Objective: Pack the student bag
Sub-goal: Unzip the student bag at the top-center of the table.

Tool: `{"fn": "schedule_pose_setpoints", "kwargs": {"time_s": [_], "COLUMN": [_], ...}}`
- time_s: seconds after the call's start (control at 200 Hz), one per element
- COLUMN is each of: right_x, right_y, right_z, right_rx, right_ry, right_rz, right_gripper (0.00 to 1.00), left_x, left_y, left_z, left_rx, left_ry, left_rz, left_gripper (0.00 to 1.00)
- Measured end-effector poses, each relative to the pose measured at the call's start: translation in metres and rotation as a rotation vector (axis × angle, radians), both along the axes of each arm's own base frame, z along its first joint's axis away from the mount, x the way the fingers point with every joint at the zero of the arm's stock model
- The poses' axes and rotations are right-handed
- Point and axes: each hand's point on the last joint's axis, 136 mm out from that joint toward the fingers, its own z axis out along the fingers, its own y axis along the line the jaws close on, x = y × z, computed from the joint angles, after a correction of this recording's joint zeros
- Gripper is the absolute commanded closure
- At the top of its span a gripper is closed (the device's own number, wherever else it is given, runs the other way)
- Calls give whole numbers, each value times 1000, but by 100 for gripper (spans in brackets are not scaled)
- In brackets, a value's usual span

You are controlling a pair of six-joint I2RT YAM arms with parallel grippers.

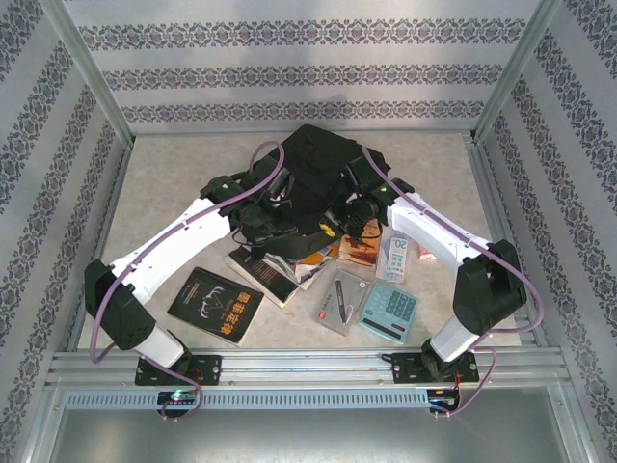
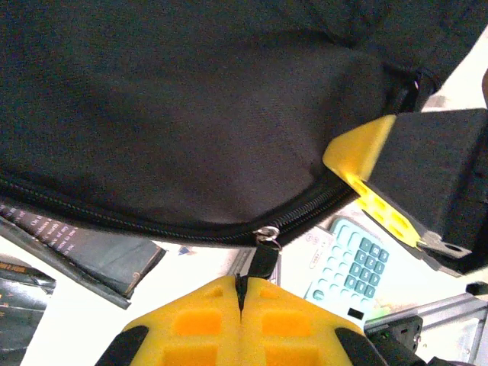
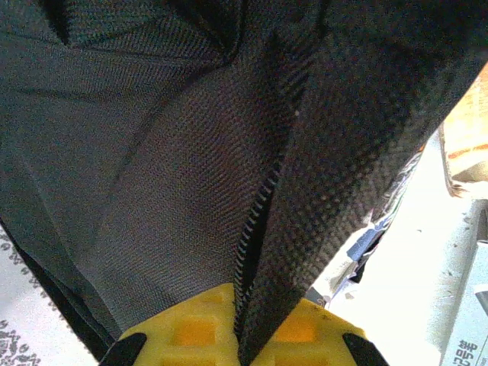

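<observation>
From above, the student bag lies in a black heap on the table. Both arms reach into its near edge, but from up there the left jaws are lost in all that black. The left wrist camera is closer. It shows the left gripper with its yellow fingers pressed together on the black zip pull, and the bag's zip line runs just above the jaws. A teal calculator sits just to the right of them, and a book lies off to their left. The right wrist camera shows the right gripper pinching a fold of bag cloth, with zip teeth running up from between its jaws. The left wrist camera also catches one yellow finger of that gripper, up and to the right, touching the bag
</observation>
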Motion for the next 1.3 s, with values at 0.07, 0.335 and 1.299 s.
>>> {"fn": "schedule_pose_setpoints", "kwargs": {"time_s": [0.07, 0.335, 1.299], "right_x": [-1, -3, 34], "right_y": [0, -7, -18], "right_z": [0, 0, 15], "right_rx": [2, 15, -107], "right_ry": [-6, -20, -188], "right_rz": [7, 24, 245], "right_gripper": [100, 100, 100], "left_x": [-1, -4, 1], "left_y": [5, 24, 87], "left_z": [-1, -9, -26], "left_rx": [1, 0, 22], "left_ry": [0, 1, 14], "left_rz": [8, 47, 184], "left_gripper": [100, 100, 100]}}
